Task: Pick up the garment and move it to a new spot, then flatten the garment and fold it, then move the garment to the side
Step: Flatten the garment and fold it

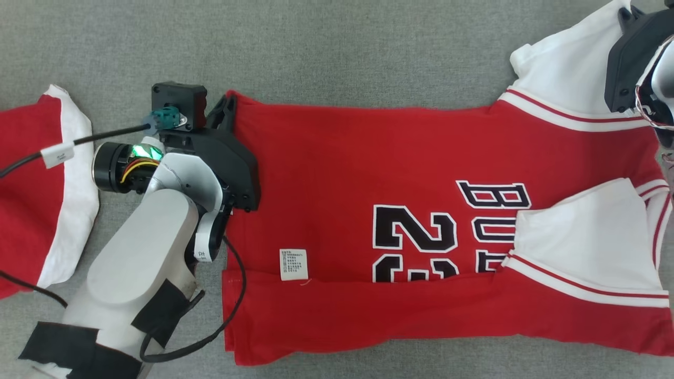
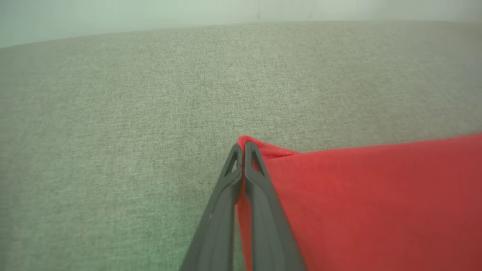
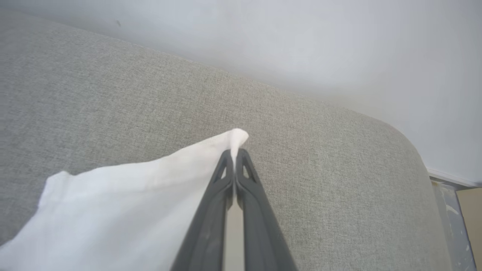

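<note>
The red jersey (image 1: 337,173) lies spread on the grey upholstery (image 1: 337,47), its near edge folded up over the black numerals (image 1: 416,237); at its far left corner the left gripper (image 2: 243,148) is pinched tight on the red hem (image 2: 249,141). At the far right, the right gripper (image 3: 235,152) is clamped on a white sleeve tip (image 3: 238,136).

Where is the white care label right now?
In the head view, the white care label sits on the red jersey, left of the number 23.

The garment (image 1: 368,158) lies on the cushion (image 1: 337,52), centre to 3 o'clock; left claw (image 2: 243,147) at its 10 o'clock corner, right claw (image 3: 234,152) at 2.
</note>
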